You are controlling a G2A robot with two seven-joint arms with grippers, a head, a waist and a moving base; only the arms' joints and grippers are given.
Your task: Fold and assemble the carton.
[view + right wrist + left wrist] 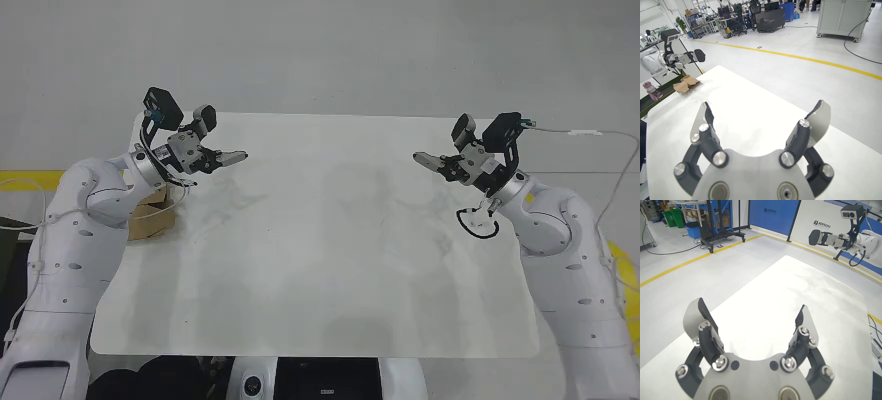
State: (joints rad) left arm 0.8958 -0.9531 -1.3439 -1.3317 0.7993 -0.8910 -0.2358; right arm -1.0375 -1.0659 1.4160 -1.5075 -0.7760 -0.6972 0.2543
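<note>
1 carton [150,212] on 1 worktop [330,270], 2 arms.
Your L jaws & R jaws both apart; carton at worktop's left edge.

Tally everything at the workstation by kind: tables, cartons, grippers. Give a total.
table: 1
carton: 1, at the table's edge
grippers: 2, left gripper and right gripper, both open
Total: 4
</note>
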